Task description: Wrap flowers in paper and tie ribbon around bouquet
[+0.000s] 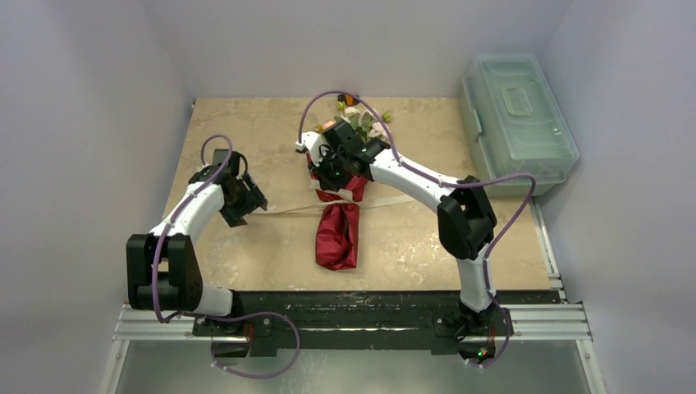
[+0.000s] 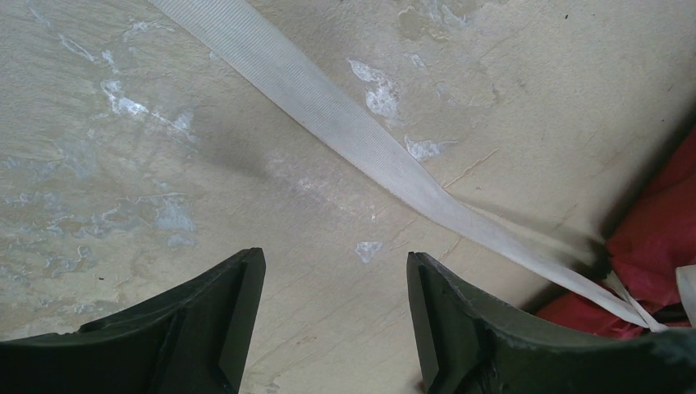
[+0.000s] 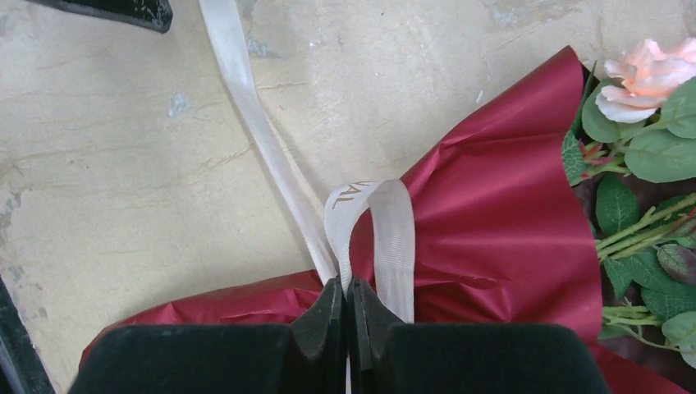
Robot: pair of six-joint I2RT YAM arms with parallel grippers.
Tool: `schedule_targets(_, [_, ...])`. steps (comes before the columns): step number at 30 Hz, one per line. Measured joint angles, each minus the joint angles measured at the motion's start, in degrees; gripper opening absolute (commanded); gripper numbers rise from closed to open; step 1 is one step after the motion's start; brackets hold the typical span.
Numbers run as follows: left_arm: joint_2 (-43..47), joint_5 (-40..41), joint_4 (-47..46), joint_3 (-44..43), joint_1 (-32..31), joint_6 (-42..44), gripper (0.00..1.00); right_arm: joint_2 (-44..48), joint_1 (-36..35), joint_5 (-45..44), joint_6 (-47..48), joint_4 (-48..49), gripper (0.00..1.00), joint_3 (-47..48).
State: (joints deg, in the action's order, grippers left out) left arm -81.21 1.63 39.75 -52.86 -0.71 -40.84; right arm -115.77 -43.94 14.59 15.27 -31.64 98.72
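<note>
The desk [image 1: 246, 131] is mostly bare stone-look top, with a clear plastic box [image 1: 517, 115] sitting just past its far right corner. The bouquet [image 1: 338, 234] lies about mid-desk, with its long axis running near edge to far edge. The narrow end of the red paper [image 3: 492, 189] points at the near edge, and the flowers [image 3: 648, 70] poke out toward the far edge. The ribbon [image 2: 328, 115] crosses it the other way, left to right, round the waist of the cone. One tail lies flat on the desk, trailing out toward the left edge.

The right claw [image 3: 346, 289] is clenched tight on a loop of that ribbon, right on top of the wrap (you can see the strip pinched between the two black fingers, paper just underneath). The left claw [image 2: 336, 267] is released, jaws apart with nothing between them, hovering low over bare desk left of the bouquet.

The bit that matters, I reckon, is that loose left tail. It runs slantwise just ahead of the left claw's fingertips, not between them, on its way back to the paper. The left arm is clearly the nearer one to it. My guess is it needs to ease forward and straddle the strip across its width before any pull on the knot.
</note>
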Motion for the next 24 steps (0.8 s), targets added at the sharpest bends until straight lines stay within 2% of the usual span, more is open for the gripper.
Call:
schedule_targets(6, [0.00, 0.00, -0.09, 0.26, 0.00, 0.04, 0.67, -1.31, -0.04, -0.79, -1.16, -0.13, 0.08, 1.57])
schedule_targets(16, [0.00, -0.09, -0.31, 0.26, 0.00, 0.11, 0.67, -9.18, -0.76, -3.56, -3.91, -0.28, 0.09, 7.26])
schedule_targets(24, [0.00, -0.13, -0.92, 0.81, 0.00, 0.13, 0.71, -9.66, -0.98, -4.66, -5.42, 0.02, 0.15, 9.51])
